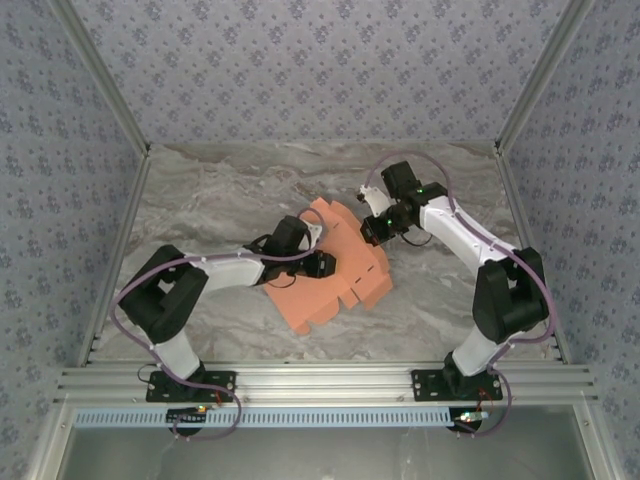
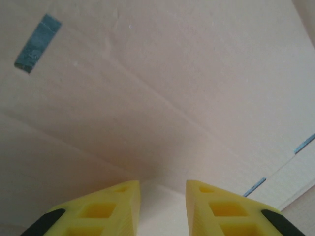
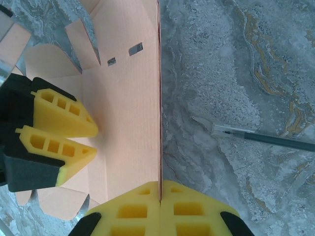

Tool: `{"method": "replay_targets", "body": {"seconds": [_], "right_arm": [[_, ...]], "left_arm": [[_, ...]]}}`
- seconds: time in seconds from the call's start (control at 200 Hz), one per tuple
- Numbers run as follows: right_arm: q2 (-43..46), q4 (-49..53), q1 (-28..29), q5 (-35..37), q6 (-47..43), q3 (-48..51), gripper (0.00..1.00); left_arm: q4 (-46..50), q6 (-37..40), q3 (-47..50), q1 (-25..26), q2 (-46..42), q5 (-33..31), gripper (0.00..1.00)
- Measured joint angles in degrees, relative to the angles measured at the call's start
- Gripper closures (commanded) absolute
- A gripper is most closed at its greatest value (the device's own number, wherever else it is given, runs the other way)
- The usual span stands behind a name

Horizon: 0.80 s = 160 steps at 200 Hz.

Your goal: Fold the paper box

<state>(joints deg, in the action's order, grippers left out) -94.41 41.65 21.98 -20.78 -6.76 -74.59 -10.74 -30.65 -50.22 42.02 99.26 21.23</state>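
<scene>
Yellow fingertips of your right gripper (image 3: 160,196) sit at the bottom of the right wrist view, shut on the long straight edge of the paper box (image 3: 128,98), so the card runs away from them up the frame. At the left of that view the left gripper (image 3: 96,140) rests its tips on the inner panel with the fingers a little apart, gripping nothing. Its own wrist view shows the same gap, with pale card close in front.

From above, the paper box (image 1: 335,280) is a mostly flat, die-cut salmon sheet at the middle of the marble table (image 1: 220,190), lying between the two arms.

Expect it to be very light and thin. It should bend readily along its creases, but it will probably buckle or slide on the smooth stone if you push it off-line. Hold it by plain edges close to a crease, not by the rounded tabs or near the small slots (image 3: 135,48), where it looks likely to tear or kink.

A clear pen (image 3: 266,137) lies on the stone at the right of the right wrist view, well apart from the card, so watch it on any swing that way. The rest of the tabletop offers open room up to the patterned side walls.
</scene>
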Motion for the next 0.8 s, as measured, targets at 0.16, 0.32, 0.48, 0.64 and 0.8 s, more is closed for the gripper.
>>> {"method": "replay_targets", "body": {"seconds": [0.16, 0.32, 0.48, 0.64, 0.8], "right_arm": [[-0.24, -0.02, 0.00, -0.02, 0.39, 0.02, 1.00], [-0.26, -0.04, 0.00, 0.15, 0.39, 0.00, 1.00], [-0.37, -0.04, 0.00, 0.26, 0.39, 0.00, 1.00], [-0.79, -0.17, 0.00, 0.42, 0.42, 0.00, 1.00], [-1.44, -0.83, 0.04, 0.59, 1.05, 0.02, 1.00]], "left_arm": [[-1.97, -1.18, -0.11, 0.02, 2.12, 0.00, 0.75], [-2.95, -2.05, -0.07, 0.02, 2.56, -0.02, 0.75], [-3.34, -2.47, 0.37, 0.11, 2.56, -0.02, 0.74], [-4.28, -2.69, 1.90, 0.11, 2.56, -0.35, 0.73], [-7.82, -4.24, 2.91, 0.13, 4.35, -0.87, 0.75]]}}
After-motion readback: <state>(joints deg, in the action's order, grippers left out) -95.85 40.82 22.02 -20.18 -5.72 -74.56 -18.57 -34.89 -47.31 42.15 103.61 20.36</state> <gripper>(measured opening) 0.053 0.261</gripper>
